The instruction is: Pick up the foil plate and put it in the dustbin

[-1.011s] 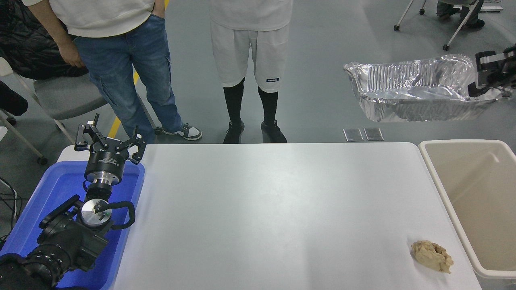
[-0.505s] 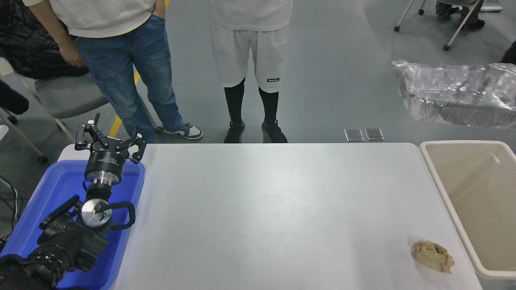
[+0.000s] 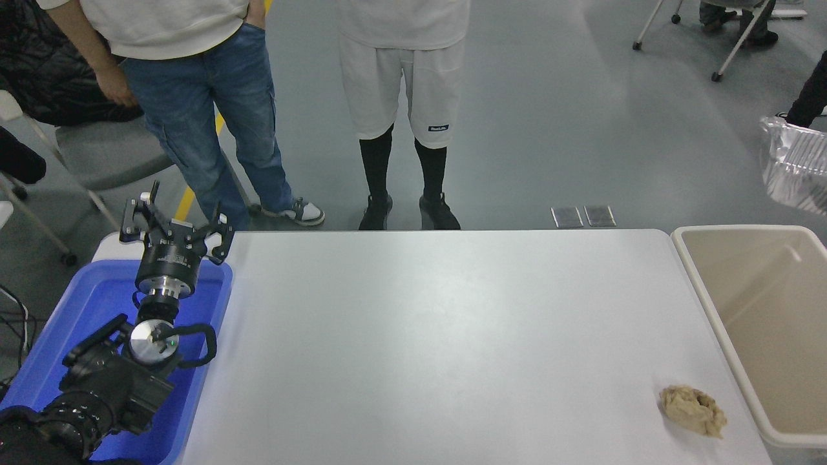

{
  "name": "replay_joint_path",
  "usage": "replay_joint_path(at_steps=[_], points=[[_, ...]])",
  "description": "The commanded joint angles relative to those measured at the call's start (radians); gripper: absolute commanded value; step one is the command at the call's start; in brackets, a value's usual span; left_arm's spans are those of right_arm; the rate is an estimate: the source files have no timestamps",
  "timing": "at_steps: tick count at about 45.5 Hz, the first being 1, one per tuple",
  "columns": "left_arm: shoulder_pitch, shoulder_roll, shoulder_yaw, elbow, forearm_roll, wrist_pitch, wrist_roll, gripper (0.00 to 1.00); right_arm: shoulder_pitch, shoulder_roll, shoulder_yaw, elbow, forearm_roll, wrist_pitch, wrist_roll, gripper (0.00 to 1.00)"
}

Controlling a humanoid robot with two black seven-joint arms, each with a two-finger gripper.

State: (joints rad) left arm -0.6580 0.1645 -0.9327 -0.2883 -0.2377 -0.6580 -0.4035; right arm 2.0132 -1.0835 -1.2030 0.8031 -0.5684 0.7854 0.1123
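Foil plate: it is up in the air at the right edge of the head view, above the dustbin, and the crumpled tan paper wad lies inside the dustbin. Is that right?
Not quite. The foil plate is indeed aloft at the right edge, above the dustbin, but the paper wad lies on the white table, beside the dustbin's near left rim, not inside it. The head view shows this.

We find almost no readable text. A small dark label with white lettering sits on the hem of the white shorts (image 3: 402,84) worn by a person standing beyond the bench (image 3: 439,336), but its letters are too small to make out.
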Motion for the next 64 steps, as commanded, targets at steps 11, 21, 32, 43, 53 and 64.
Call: replay_joint_path(at_steps=[11,21,32,43,53,64], points=[[0.000,0.000,0.000,0.001,0.000,0.000,0.000,0.99,-0.504,-0.049,0.393,-0.280,0.013,0.000,0.000,0.00],[0.000,0.000,0.000,0.000,0.000,0.000,0.000,0.99,-0.751,-0.007,0.588,-0.373,0.013,0.000,0.000,0.00],[0.000,0.000,0.000,0.000,0.000,0.000,0.000,0.99,-0.889,0.056,0.672,-0.440,0.031,0.000,-0.002,0.00],[0.000,0.000,0.000,0.000,0.000,0.000,0.000,0.99,-1.048,0.117,0.681,-0.478,0.191,-0.176,0.000,0.00],[0.000,0.000,0.000,0.000,0.000,0.000,0.000,0.99,-1.180,0.204,0.698,-0.562,0.375,-0.320,0.000,0.00],[0.000,0.000,0.000,0.000,0.000,0.000,0.000,0.99,-1.294,0.293,0.796,-0.619,0.458,-0.437,0.000,0.00]])
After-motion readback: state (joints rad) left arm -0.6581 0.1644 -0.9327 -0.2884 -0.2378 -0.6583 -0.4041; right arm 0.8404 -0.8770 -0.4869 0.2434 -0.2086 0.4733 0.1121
